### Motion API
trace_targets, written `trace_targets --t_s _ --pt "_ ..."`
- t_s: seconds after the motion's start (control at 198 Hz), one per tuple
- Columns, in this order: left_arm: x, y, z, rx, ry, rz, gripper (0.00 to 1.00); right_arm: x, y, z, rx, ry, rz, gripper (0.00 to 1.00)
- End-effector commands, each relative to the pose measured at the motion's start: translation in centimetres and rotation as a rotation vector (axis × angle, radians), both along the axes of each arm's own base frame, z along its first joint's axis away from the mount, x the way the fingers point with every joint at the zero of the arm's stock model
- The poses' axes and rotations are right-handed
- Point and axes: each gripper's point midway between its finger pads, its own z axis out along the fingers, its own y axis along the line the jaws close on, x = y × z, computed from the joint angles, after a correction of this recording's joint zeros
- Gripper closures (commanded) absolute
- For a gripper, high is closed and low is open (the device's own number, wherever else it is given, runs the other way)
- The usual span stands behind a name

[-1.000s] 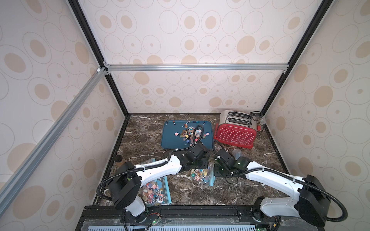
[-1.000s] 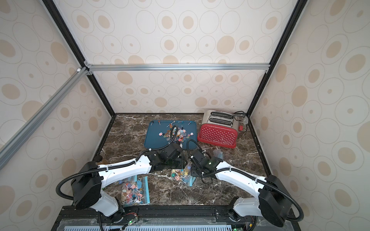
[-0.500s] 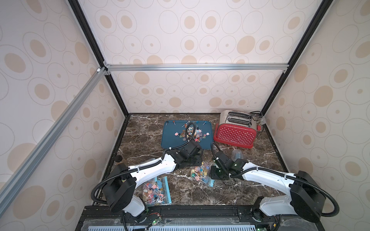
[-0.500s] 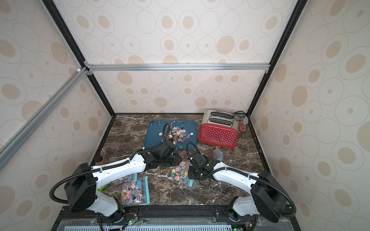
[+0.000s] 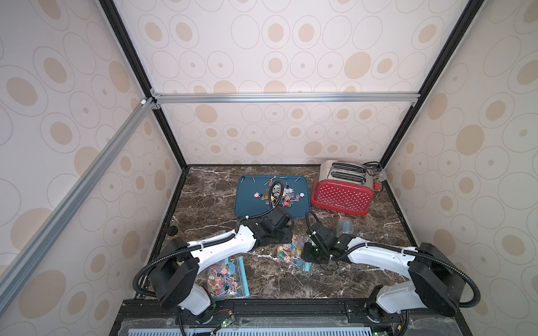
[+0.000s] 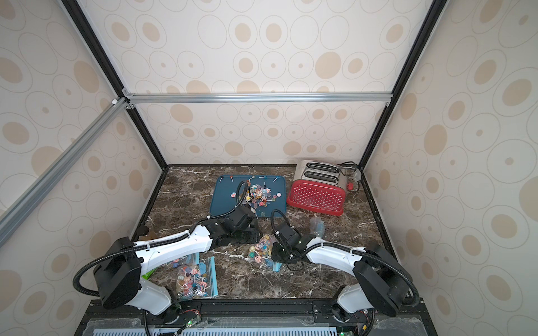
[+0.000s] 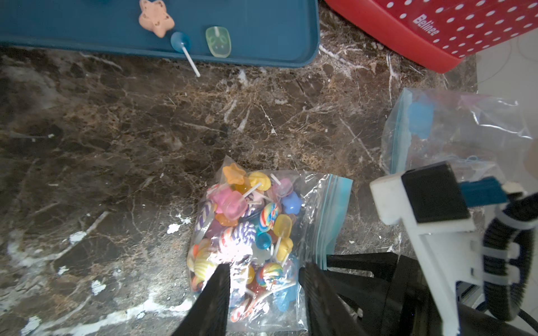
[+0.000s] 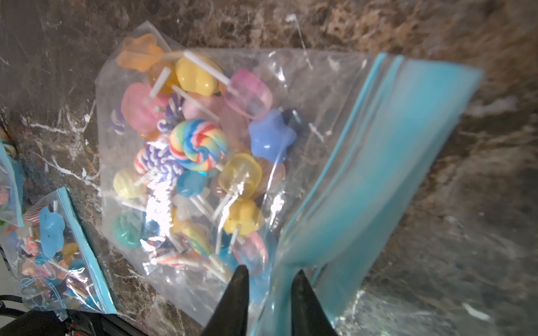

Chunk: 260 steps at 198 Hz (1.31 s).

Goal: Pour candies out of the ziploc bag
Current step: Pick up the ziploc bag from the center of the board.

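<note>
The clear plastic ziploc bag with the blue zip strip point(image 5: 289, 250) lies flat on the dark brown marble worktop point(image 5: 209, 209). It sits between the two arms, just near of the dark blue plastic tray point(image 5: 247, 203). Its load, the small multicoloured lollipop candies on thin white sticks point(image 8: 198, 145), is inside and bunched toward the closed end.

The long axis of the bag runs from far-left to near-right. The closed end points toward the left gripper point(image 7: 263, 266) and the zip strip toward the right gripper point(image 8: 270, 270).

The left jaws stand apart on either side of the candy-filled end; we cannot tell whether they press it. The right jaws stand narrow with the edge of the zip strip between them; we cannot tell whether it is clamped.

We judge that the coming move turns on the zip end, to which the right arm is nearer.

The tray carries loose candies, and a red dotted toaster point(image 5: 340, 197) borders it on the right. A crumpled empty clear bag point(image 5: 345, 225) lies right of the grippers, and a full clear bag point(image 5: 225, 279) lies near-left.
</note>
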Motion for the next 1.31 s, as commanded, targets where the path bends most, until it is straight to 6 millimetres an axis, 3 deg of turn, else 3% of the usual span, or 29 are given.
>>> trace_targets --t_s 0.0,0.262,0.383,0.555,1.029,1.21,1.306 --pt "0.3 0.9 0.3 0.001 -0.011 0.018 0.57 0.5 -0.1 0.3 0.02 -0.013 -0.045 0.8" --pt "-0.4 1.8 -1.5 0.012 0.027 -0.006 0.55 1.3 -0.8 1.7 -0.007 -0.066 -0.068 1.0" --pt "-0.8 2.2 -2.6 0.001 0.048 -0.028 0.52 1.5 -0.4 2.4 -0.002 -0.08 -0.05 1.0" --pt "-1.1 1.1 -3.2 -0.109 0.056 -0.071 0.48 1.8 -0.3 3.3 -0.002 -0.099 -0.036 1.0" --pt "-0.9 -0.3 -6.3 -0.138 0.117 -0.122 0.48 1.5 -0.7 3.1 -0.019 -0.09 -0.042 1.0" --pt "-0.8 -0.2 -6.0 -0.135 0.106 -0.12 0.5 1.5 -0.8 3.0 -0.022 -0.089 -0.042 1.0" --pt "-0.7 0.0 -5.4 -0.131 0.091 -0.115 0.57 1.5 -0.7 3.0 -0.019 -0.087 -0.041 1.0"
